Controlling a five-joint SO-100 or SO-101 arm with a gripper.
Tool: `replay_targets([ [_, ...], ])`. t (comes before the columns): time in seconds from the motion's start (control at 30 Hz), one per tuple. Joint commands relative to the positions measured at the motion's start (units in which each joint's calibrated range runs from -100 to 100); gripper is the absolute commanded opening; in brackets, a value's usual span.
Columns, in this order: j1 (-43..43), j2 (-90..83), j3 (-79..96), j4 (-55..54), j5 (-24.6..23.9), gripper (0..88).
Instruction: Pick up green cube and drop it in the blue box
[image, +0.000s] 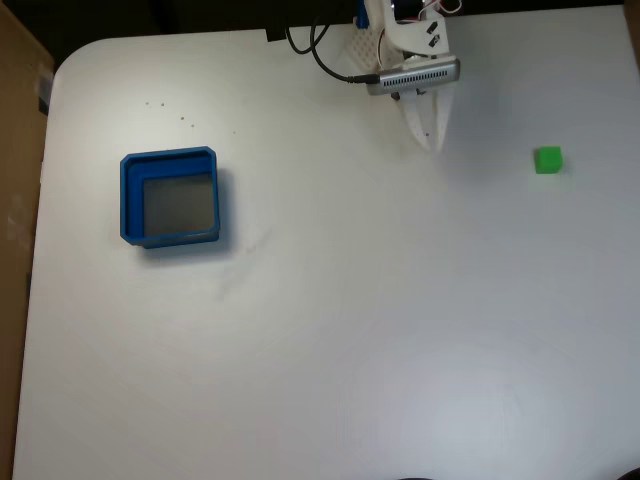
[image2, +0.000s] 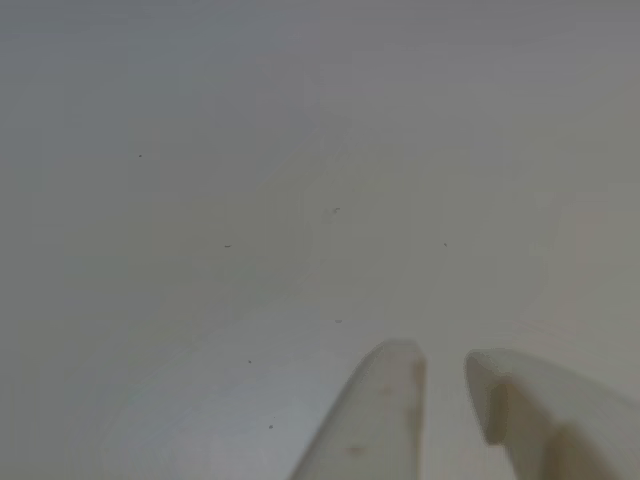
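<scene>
Gripper: the white gripper (image: 429, 140) hangs near the table's far edge in the fixed view, tips toward the table; in the other view the fingertips (image2: 395, 375) stand a narrow gap apart with nothing between them, so the hand is close to closed and empty.

Green cube: the green cube (image: 547, 160) sits alone on the white table (image: 350, 330), well apart from the gripper and to its right in the fixed view.

Blue box: the blue box (image: 126, 200) lies on the left side of the fixed view, far from the cube, its grey floor bare.

Handling: the cube looks small, light and rigid, probably plastic or foam, though it is too small here to judge its surface. Flat sides should take a pinch well; a smooth face could slip if caught off-centre.

Where to grip: across two opposite faces, fingers square to them, low enough to hold the cube's middle.

Fixed view adds: the whole layout, with cube and box on opposite sides of the arm.

Other view adds: the finger gap from close up, over bare table.

Step judged: the reach toward the cube is not yet begun; the jaws will need to widen first.
</scene>
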Motion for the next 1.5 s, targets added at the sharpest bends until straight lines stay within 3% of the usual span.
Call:
replay_targets([
  [0.0,-0.29,-0.91,0.0,-0.64,0.05,1.0],
  [0.3,-1.59,-0.91,0.27,-0.64,0.05,1.0],
  [0.7,-18.28,-0.91,0.18,-0.64,0.0,1.0],
  [1.1,-28.9,-0.91,0.18,-0.64,0.0,1.0],
  [1.47,-29.12,11.21,-7.86,-0.72,0.0,1.0],
])
